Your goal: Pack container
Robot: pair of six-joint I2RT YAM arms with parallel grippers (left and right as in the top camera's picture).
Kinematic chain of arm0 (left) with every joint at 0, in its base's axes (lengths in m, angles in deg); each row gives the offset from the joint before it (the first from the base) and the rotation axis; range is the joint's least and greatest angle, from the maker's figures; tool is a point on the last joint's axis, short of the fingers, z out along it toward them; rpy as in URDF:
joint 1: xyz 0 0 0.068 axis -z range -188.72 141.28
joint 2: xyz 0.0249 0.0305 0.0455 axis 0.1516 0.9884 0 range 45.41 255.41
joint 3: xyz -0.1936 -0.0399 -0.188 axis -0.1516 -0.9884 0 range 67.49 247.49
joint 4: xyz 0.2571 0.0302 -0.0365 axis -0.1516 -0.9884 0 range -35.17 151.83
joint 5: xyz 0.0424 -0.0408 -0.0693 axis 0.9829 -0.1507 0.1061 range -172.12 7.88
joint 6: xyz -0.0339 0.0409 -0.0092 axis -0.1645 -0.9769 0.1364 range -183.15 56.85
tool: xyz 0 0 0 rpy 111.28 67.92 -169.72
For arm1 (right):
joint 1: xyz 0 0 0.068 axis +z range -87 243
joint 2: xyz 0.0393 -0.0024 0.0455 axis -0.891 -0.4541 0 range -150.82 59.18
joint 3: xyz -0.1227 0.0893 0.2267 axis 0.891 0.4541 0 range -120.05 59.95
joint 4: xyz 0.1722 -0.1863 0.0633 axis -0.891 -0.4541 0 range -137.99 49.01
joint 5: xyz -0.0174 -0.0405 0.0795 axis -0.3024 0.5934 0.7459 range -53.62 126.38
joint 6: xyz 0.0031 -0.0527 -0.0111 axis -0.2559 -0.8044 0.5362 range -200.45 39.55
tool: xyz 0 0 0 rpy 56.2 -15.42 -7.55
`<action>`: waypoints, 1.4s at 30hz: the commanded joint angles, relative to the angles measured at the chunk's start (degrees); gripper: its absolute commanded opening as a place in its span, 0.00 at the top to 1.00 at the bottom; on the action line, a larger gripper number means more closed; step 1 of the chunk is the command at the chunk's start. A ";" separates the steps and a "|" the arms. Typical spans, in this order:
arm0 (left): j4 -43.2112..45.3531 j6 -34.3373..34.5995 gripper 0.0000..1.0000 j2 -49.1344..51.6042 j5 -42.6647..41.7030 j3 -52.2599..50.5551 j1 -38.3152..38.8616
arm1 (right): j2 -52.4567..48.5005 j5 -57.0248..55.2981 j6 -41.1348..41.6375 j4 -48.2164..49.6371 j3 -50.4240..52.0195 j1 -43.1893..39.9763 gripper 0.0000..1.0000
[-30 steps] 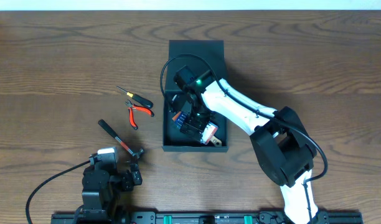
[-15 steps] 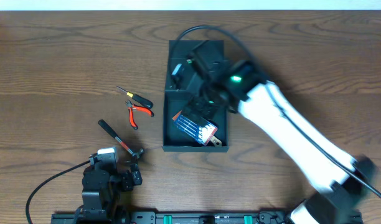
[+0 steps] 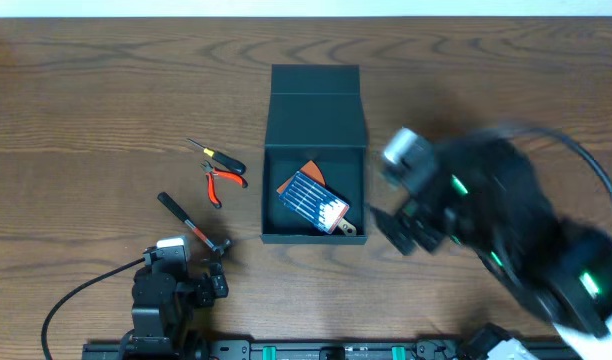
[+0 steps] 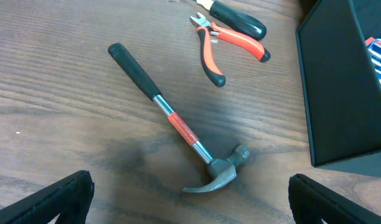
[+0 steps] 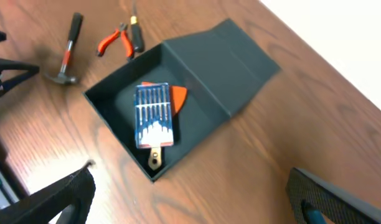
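The dark teal-black container (image 3: pixel 272 190) sits open at mid table, its flap lid (image 3: pixel 315 105) laid flat behind it. Inside lies a blue screwdriver-set pack (image 3: pixel 313 201) over an orange piece. It also shows in the right wrist view (image 5: pixel 154 115). A hammer (image 3: pixel 193 228), red-handled pliers (image 3: pixel 224 180) and a small screwdriver (image 3: pixel 218 154) lie left of the container; they also show in the left wrist view (image 4: pixel 178 127). My right gripper (image 3: pixel 411 232) is open and empty, blurred, to the right of the container. My left gripper (image 3: pixel 201 285) is open and empty near the front edge, just short of the hammer head (image 4: pixel 218 174).
The container's near corner (image 4: pixel 340 112) fills the right side of the left wrist view. A black rail (image 3: pixel 286 350) runs along the table's front edge. A cable (image 3: pixel 81 290) trails from the left arm.
My right gripper has come up out of the container and swung back to its right, leaving the blue pack inside. The left arm has not moved.
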 commanded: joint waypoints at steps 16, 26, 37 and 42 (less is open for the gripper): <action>-2.47 -0.74 0.02 -0.33 0.68 -1.68 -0.20 | 34.36 -2.80 13.27 5.35 28.72 -0.44 0.01; -2.47 -0.74 0.02 -0.33 0.68 -1.68 -0.20 | 34.34 -2.75 13.29 4.44 28.72 -0.44 0.01; -2.47 -0.74 0.02 -0.33 0.68 -1.68 -0.11 | 34.36 -2.75 13.29 -0.81 28.72 -0.44 0.01; -2.49 -0.74 0.02 0.07 2.21 -1.51 0.13 | 34.34 -2.75 13.29 -3.37 28.72 -0.44 0.01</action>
